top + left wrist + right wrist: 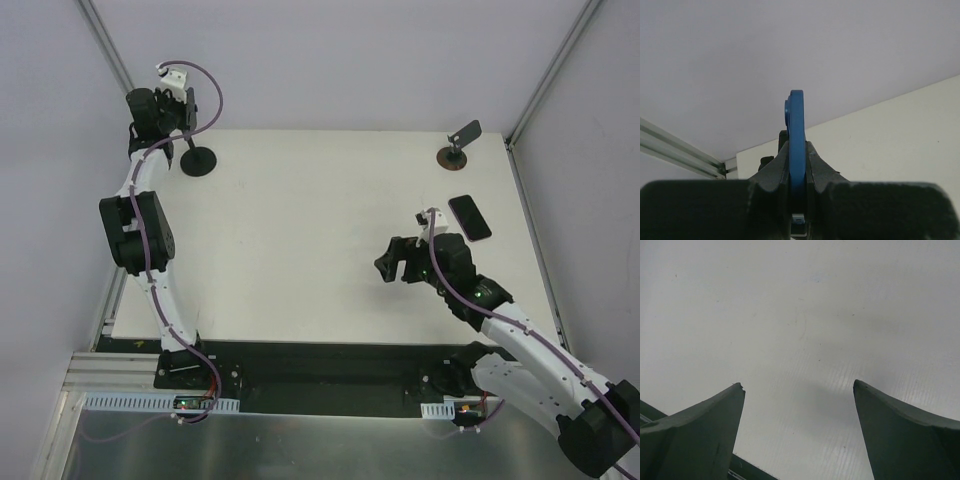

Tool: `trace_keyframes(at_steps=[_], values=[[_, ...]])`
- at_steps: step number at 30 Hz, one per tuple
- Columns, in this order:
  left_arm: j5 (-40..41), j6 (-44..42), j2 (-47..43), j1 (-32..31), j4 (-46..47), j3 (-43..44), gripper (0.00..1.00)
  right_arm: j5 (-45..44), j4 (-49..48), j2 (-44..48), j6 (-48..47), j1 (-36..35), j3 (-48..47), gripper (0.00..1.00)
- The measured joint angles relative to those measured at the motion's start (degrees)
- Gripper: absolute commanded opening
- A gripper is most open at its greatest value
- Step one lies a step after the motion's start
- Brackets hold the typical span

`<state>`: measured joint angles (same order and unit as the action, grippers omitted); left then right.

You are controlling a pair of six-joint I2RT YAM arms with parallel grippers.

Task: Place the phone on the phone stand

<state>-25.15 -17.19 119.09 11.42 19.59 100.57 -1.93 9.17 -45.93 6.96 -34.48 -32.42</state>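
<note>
Left gripper clamping phone edge-on, long axis straight out from jaws

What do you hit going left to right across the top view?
The left gripper clamping the blue-edged phone → black stand → right gripper, open → flat phone. The grey-plate stand overlaps that phone sideways, so it is left out.

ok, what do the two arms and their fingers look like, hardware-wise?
The left arm and right arm both have white links between chunky black joint housings, with a purple cable running along each. A white camera block sits on the left wrist. Small green lights glow on the right arm. The left fingers are black. The right fingers are dark greenish-grey and taper to points.
</note>
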Motion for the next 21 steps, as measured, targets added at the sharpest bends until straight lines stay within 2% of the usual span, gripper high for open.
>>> trace_keyframes(at_steps=[9, 10, 11, 12, 14, 15, 17, 18, 21], values=[[-6.8, 3.2, 3.6, 2.6, 1.4, 3.8, 0.0, 4.4, -2.7, -4.7, 0.1, 2.7, 0.0, 0.92], [-7.2, 3.8, 3.6, 2.9, 1.5, 3.8, 0.06, 4.6, -2.8, -4.8, 0.2, 2.7, 0.0, 0.91], [-7.4, 4.8, 3.6, 3.0, 1.6, 3.8, 0.29, 4.9, -3.0, -4.8, 0.3, 2.8, 0.0, 0.92], [-7.4, 6.1, 3.6, 3.2, 1.9, 3.8, 0.39, 5.1, -3.1, -4.8, 0.4, 2.8, 0.0, 0.92], [-7.3, 8.2, 3.6, 3.7, 2.4, 3.6, 0.54, 5.6, -3.1, -4.8, 0.5, 2.8, -0.1, 0.93], [-7.3, 10.4, 3.6, 3.8, 2.9, 3.3, 0.78, 5.8, -3.0, -4.8, 0.6, 2.8, -0.1, 0.93], [-7.1, 14.3, 3.3, 4.2, 5.2, 1.2, 0.86, 6.1, -2.2, -4.8, 0.7, 2.8, -0.6, 0.93], [-6.9, 16.5, 3.0, 4.4, 5.9, -0.2, 0.97, 6.2, -1.7, -4.9, 0.8, 2.8, -1.0, 0.94], [-5.7, 22.7, 1.2, 4.6, 7.2, -5.2, 0.99, 6.8, 0.6, -5.2, 0.9, 2.8, -3.4, 0.96]])
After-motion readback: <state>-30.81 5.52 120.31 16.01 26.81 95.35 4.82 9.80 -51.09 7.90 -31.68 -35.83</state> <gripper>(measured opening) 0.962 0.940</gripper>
